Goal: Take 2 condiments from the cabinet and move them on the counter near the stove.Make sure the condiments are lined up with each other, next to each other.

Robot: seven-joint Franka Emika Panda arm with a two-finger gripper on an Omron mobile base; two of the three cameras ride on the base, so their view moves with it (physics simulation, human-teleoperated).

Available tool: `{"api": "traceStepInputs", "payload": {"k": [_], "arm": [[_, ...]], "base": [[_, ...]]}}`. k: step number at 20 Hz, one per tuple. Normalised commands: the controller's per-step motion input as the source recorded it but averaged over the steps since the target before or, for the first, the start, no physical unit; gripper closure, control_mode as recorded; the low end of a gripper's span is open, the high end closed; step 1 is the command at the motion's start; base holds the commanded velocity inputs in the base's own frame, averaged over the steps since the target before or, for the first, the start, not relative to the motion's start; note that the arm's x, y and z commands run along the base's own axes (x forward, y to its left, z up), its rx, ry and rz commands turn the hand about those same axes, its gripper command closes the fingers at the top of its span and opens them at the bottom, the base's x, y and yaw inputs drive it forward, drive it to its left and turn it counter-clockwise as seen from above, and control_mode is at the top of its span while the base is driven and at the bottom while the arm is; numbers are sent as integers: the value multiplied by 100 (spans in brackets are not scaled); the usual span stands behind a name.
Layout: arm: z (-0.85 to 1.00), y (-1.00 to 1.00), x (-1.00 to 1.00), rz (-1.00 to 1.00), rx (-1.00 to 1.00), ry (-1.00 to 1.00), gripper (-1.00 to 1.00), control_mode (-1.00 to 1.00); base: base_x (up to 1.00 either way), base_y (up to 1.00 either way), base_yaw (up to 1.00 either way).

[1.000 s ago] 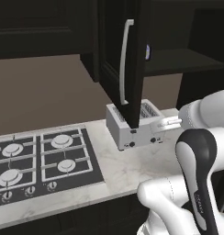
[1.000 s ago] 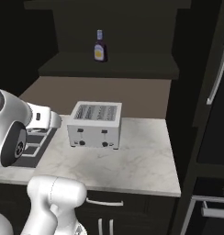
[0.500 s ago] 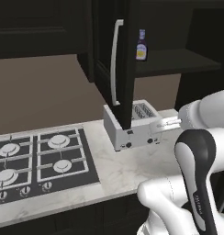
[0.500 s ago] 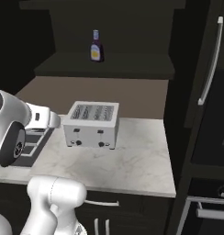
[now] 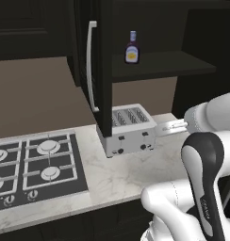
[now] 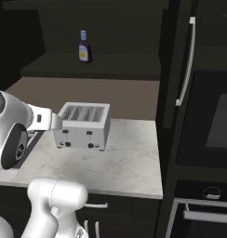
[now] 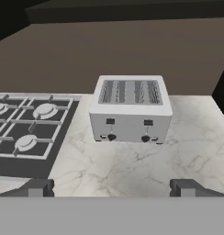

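Observation:
One condiment, a small dark bottle (image 5: 132, 48) with a yellow label and pale neck, stands upright on the dark shelf of the open black cabinet (image 5: 159, 66). It also appears as the bottle (image 6: 84, 47) above the toaster. The cabinet door (image 5: 102, 70) with its long silver handle hangs open to the left of the shelf. The stove (image 5: 32, 164) lies at the left of the marbled counter (image 5: 121, 174). My gripper (image 7: 111, 189) is open and holds nothing. It hovers low over the counter's front, far below the bottle, facing the toaster.
A silver slotted toaster (image 5: 128, 129) stands on the counter under the shelf, right of the stove; the toaster (image 7: 131, 110) is straight ahead of the hand. At the far right a dark door with a long handle (image 6: 186, 60) and a built-in oven (image 6: 213, 125) border the counter.
The whole picture has slid left in both base views, so the camera has moved. The bottle has come out from behind the cabinet door in the left base view. The gripper stays open.

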Motion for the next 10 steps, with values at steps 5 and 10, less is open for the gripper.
{"api": "traceStepInputs", "payload": {"k": [5,10], "arm": [[0,0,0,0,0,0,-100,100],[0,0,0,0,0,0,-100,100]], "base": [[29,5,0],[0,0,0]]}}
